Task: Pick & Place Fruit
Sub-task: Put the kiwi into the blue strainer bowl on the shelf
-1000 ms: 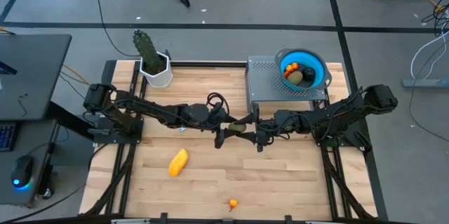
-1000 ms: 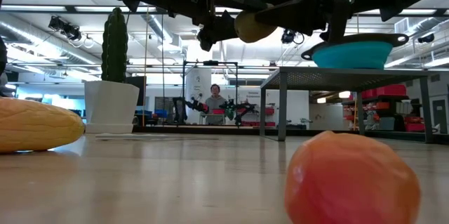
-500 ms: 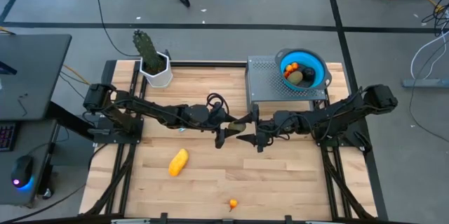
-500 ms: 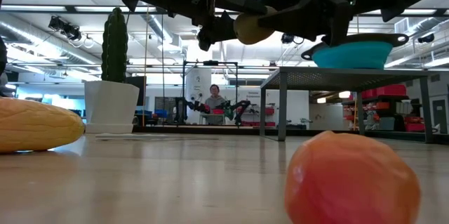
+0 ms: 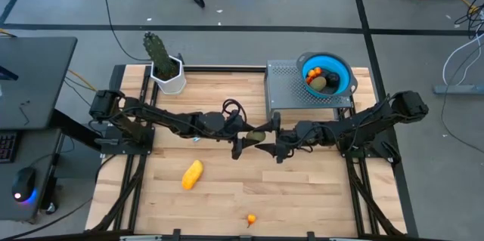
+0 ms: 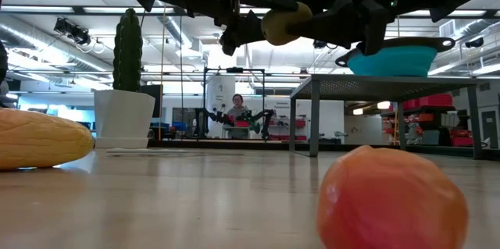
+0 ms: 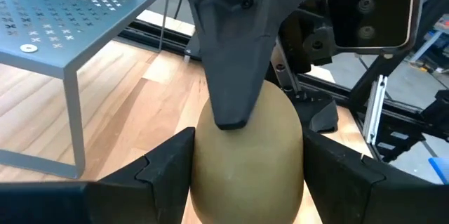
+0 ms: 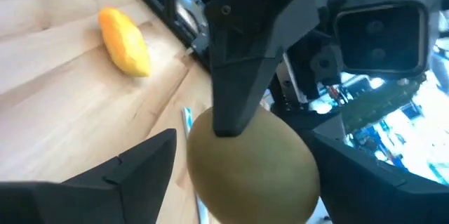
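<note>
Overhead, the left hand (image 5: 248, 140) hangs above the middle of the desk (image 5: 219, 196) and is closed on an olive-green oval fruit (image 5: 259, 136). In its own wrist view its two dark fingers (image 7: 165, 164) press against either side of the fruit. The right hand (image 5: 274, 139) meets it nose to nose from the other side. Its fingers (image 8: 144, 161) are spread wide and flank the same fruit, and on one side a thin gap shows between finger and fruit. In each wrist view one finger of the opposite hand lies across the top of the fruit. From the low view the fruit (image 6: 283, 24) is up in the air, well clear of the desk, between the two dark arms.

On the desk below, nearer the front edge and on the left arm's side, lies the yellow oblong fruit (image 5: 192, 174). A tiny orange fruit (image 5: 250, 217) sits close to the front edge, well apart from it. At the back on the right arm's side stands a grey perforated metal stand (image 5: 283, 90), and on it a blue bowl (image 5: 304, 63) holding orange, dark and olive pieces. A cactus in a white pot (image 5: 162, 63) stands at the back corner on the left arm's side. Far behind the desk, in the low view, a person (image 6: 237, 108) is in the room.
</note>
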